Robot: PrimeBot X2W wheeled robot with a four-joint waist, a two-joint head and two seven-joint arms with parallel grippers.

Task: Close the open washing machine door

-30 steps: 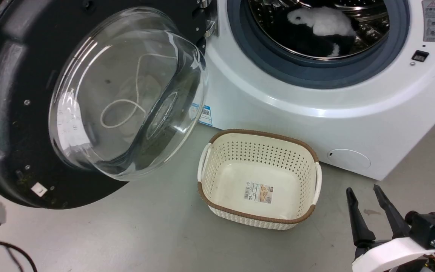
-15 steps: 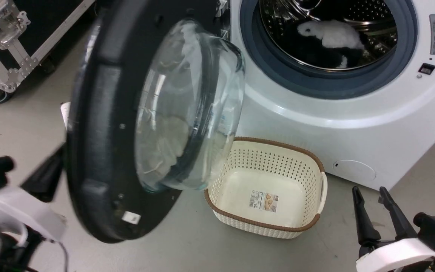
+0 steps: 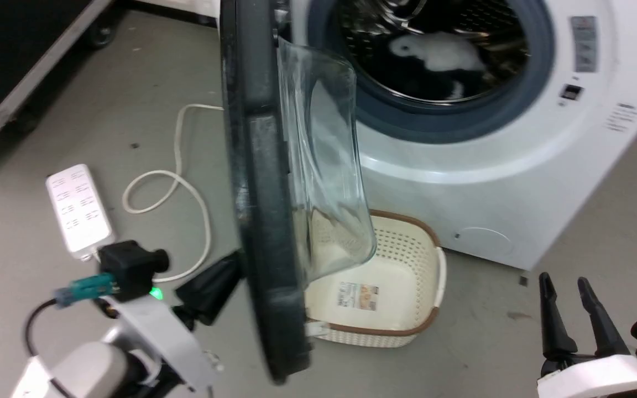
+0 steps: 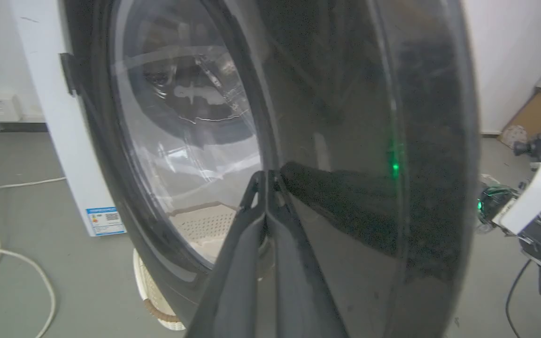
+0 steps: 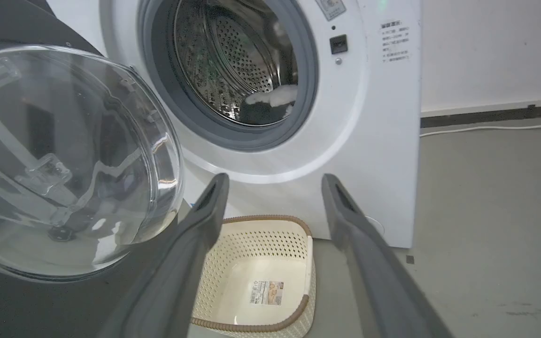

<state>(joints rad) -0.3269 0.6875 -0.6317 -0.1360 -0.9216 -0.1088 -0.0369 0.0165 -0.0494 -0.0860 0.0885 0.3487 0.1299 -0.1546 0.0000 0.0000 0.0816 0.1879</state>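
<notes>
The washing machine door (image 3: 263,221) has swung round from facing the head camera to nearly edge-on, about halfway towards the washing machine (image 3: 490,182), its glass bowl pointing at the drum mouth. The left gripper (image 4: 266,185) has come up behind the door. In the left wrist view its fingers are pressed together with nothing between them, tips against the door's dark outer face. In the head view those tips are hidden behind the rim, the door's top is cut off, and the machine's front is blurred. The door also covers the left part of the cream basket (image 3: 407,249). The right gripper (image 3: 563,281) hangs low on the right, fingers spread and empty
</notes>
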